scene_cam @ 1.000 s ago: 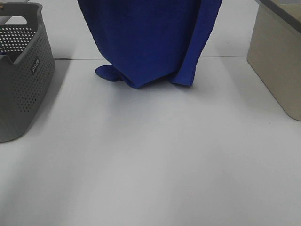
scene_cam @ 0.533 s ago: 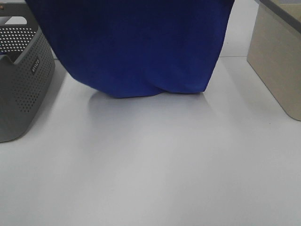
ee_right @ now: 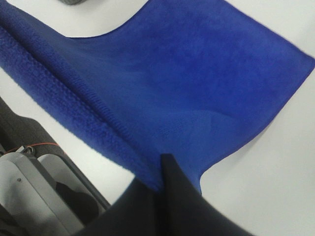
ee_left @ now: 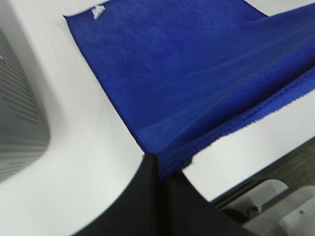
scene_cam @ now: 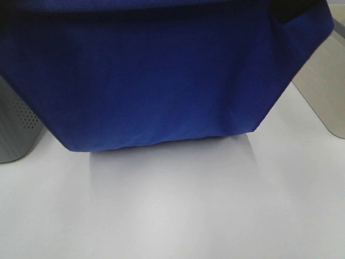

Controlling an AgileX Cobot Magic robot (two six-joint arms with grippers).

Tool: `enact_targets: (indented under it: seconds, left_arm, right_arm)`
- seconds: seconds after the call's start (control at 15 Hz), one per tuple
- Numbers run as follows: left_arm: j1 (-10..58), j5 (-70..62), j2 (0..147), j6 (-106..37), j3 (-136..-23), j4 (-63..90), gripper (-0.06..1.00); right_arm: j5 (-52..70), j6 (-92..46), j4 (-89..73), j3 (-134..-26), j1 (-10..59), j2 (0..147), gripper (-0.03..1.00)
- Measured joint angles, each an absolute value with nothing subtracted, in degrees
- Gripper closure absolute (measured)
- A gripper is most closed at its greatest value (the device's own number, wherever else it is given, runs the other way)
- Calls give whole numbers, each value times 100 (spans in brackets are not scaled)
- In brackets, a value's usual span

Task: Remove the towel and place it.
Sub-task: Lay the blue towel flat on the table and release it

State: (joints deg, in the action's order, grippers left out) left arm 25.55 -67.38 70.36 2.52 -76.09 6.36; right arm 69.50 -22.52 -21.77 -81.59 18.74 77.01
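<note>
Jaws pinched tight: left gripper point(ee_left: 158, 164) and right gripper point(ee_right: 165, 164) each clamp towel point(scene_cam: 161, 81) hem; cloth hangs below, spread between. Advise level, even lowering onto table point(scene_cam: 178, 216), hem taut.

Grey perforated basket point(scene_cam: 16, 132) at far left on white table point(scene_cam: 183, 210), partly hidden; beige box point(scene_cam: 323, 91) at far right, well apart.

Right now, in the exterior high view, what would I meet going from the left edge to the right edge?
grey perforated basket → blue towel, held up and spread across most of the view → beige box
</note>
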Motion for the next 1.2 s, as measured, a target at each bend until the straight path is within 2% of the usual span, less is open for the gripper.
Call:
enact_targets:
  seconds: [0.73, 0.93, 1.2]
  left_arm:
    - [2693, -6589, 6761, 149, -4733, 1856, 94]
    - [2693, -6583, 7219, 29, -4440, 2051, 94]
    - [2693, -6543, 8170, -223, -4423, 2051, 94]
  right_arm:
    - [6887, -1879, -3088, -4807, 1874, 7214, 95]
    - [6870, -1879, -3283, -4217, 1874, 7523, 95]
    - [6824, -1879, -3403, -4074, 1874, 8571, 95]
